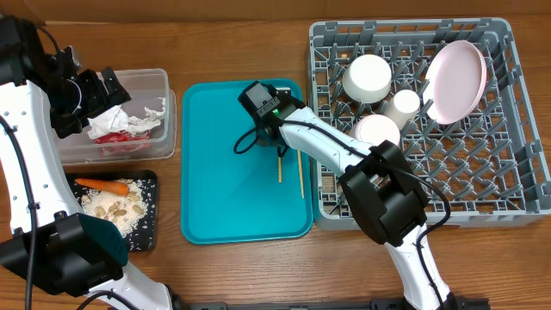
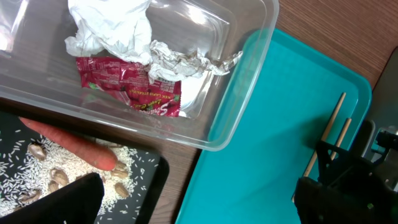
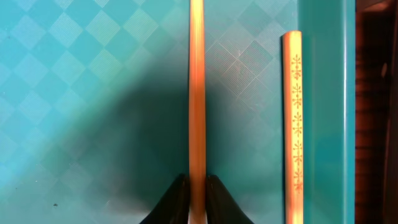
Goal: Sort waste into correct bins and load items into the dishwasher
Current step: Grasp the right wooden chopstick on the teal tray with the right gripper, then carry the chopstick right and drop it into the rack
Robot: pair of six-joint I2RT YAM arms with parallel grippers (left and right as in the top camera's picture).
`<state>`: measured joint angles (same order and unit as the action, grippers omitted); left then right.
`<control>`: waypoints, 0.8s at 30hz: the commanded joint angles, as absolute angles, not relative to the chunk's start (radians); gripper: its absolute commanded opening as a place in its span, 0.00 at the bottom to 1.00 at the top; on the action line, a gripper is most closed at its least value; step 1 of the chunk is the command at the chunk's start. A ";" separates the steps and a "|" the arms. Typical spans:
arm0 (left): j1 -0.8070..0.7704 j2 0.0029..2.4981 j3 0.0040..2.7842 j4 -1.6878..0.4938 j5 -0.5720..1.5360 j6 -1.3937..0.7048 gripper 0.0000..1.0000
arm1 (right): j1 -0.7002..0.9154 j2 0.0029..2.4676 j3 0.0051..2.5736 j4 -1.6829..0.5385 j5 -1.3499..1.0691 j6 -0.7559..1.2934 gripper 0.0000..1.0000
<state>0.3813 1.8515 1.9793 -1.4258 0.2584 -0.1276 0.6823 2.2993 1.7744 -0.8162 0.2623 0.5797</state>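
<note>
While the left gripper (image 1: pixel 102 89) hangs spread wide and empty above the clear tub (image 1: pixel 169 129) holding the wrapper (image 2: pixel 130 84) and napkin (image 2: pixel 112 28), the right gripper (image 3: pixel 197 196) pinches one chopstick (image 3: pixel 196 93) on the teal tray (image 1: pixel 224 198), left of the dish rack (image 1: pixel 482 181).

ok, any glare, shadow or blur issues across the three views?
Overhead: even light, sharp. Left wrist: glare streaks on the clear tub. Right wrist: broad dark shadow on the teal tray beside the pinched chopstick; tray texture crisp.
</note>
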 commanded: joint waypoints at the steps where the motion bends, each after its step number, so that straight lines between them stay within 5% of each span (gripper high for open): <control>1: 0.379 1.832 2.000 -1.428 0.274 -0.135 1.00 | 0.678 2.299 1.757 -0.831 0.267 0.580 0.04; 24: 0.379 1.832 2.000 -1.428 0.274 -0.135 1.00 | 0.671 1.928 1.802 -1.081 0.242 0.253 0.04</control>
